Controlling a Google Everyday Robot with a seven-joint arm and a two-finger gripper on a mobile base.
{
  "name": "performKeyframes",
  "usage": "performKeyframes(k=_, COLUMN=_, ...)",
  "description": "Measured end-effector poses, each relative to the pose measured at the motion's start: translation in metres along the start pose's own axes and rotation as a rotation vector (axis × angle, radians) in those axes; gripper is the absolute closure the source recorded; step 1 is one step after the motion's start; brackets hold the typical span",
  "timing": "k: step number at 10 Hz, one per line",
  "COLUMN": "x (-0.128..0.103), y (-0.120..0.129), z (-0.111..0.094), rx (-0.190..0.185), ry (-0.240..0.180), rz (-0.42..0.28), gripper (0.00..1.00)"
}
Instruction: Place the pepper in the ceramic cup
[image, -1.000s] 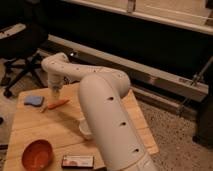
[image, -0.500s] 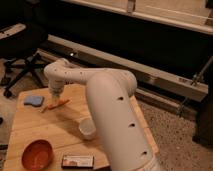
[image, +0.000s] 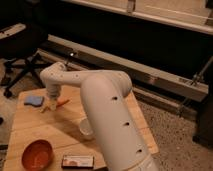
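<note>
Far left on the bench (image: 35, 127), the tool (image: 51, 106) hangs low, jaws wide and empty. The pepper (image: 63, 102) lies just right of it, its long axis running left to right. The ceramic cup (image: 85, 128) stands nearer, further right

The gripper (image: 51, 106) hangs low over the far left part of the table (image: 30, 127). It is hemmed in by the pepper (image: 63, 102) just beside it on the view's right and a blue cloth (image: 34, 101) near on the other side. The arm (image: 107, 115) covers the table's right half and hides part of the cup (image: 85, 128). Bare wood lies open between gripper and cup. Along the near edge stand the bowl (image: 37, 155) and a flat dark box (image: 77, 161). A chair (image: 20, 55) stands beyond the far left corner.
</note>
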Motion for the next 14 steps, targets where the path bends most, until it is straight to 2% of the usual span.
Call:
performKeyframes(k=5, x=-0.002, y=-0.007, z=0.019, rx=-0.018, ry=0.035, rz=0.013, gripper=0.35)
performKeyframes(k=9, x=-0.005, y=-0.02, z=0.025, rx=-0.019, ry=0.041, rz=0.03, gripper=0.35)
performKeyframes(k=14, x=0.01, y=-0.019, z=0.034, rx=-0.05, ry=0.073, rz=0.038, gripper=0.35)
